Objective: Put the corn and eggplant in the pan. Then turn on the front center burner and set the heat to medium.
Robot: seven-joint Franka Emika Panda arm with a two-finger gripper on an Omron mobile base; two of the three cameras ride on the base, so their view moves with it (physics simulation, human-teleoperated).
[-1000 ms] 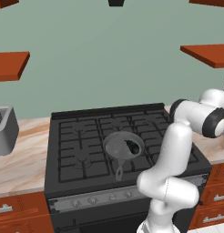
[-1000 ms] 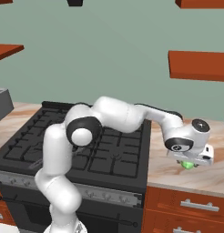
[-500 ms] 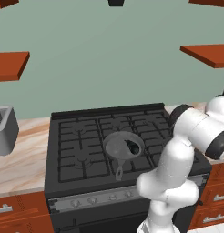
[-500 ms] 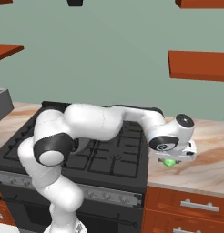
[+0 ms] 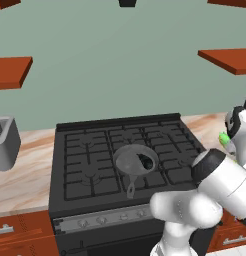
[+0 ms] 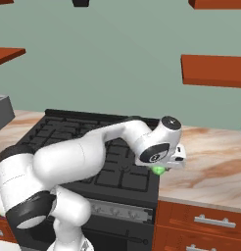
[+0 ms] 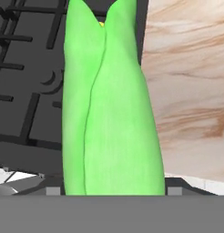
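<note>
The gripper [image 6: 164, 165] held the bright green elongated corn [image 7: 109, 104], which should travel level toward the dark-grey round pan [image 5: 135, 161] at the middle of the stove.

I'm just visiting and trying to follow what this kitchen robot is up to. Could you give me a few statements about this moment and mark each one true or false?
1. The gripper holds the green corn. True.
2. The corn already lies in the pan. False: it hangs in the gripper over the stove's right edge, by the marble counter.
3. A dark eggplant sits inside the pan. True.
4. The pan stands on the counter beside the stove. False: it sits on the stove's grate, at the front middle.
5. The pan's handle points toward the back wall. False: it points toward the stove's front.
</note>
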